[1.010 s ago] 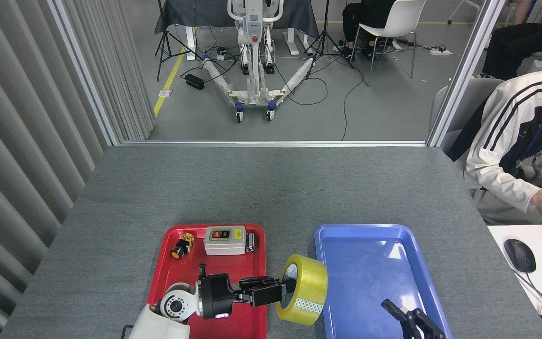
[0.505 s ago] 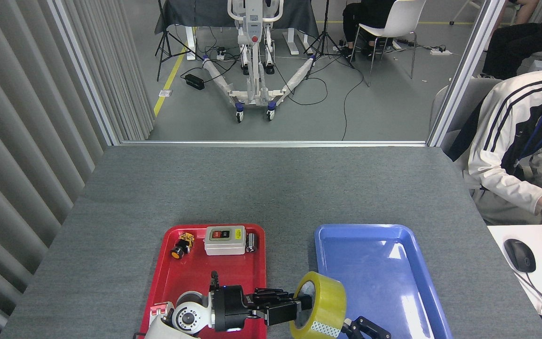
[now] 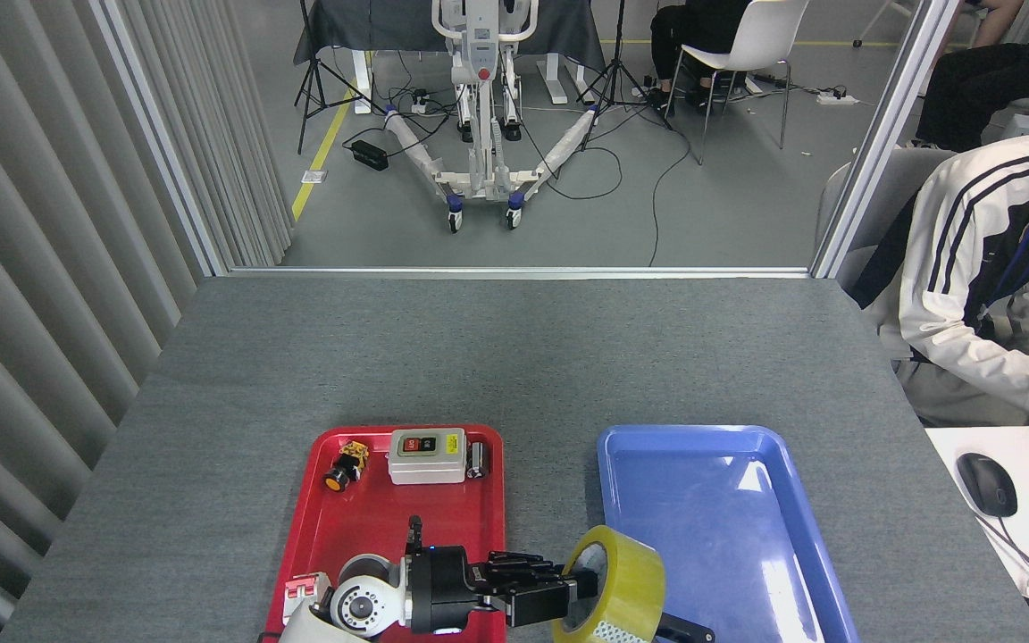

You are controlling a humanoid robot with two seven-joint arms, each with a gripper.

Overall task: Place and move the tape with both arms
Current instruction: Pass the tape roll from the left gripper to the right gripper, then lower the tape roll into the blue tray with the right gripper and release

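The left gripper (image 3: pixel 568 597) was clamped on the tape (image 3: pixel 619 585), fingers through its core, holding it on edge over the blue tray's (image 3: pixel 800 500) near-left rim. The right gripper (image 3: pixel 686 630) barely showed; its opening couldn't be told.

- We saw the tape (image 3: pixel 623 580), a wide yellow translucent roll, standing on edge.
- It sat between the red tray (image 3: pixel 363 527) and blue tray (image 3: pixel 747 500), overlapping the blue tray's rim.
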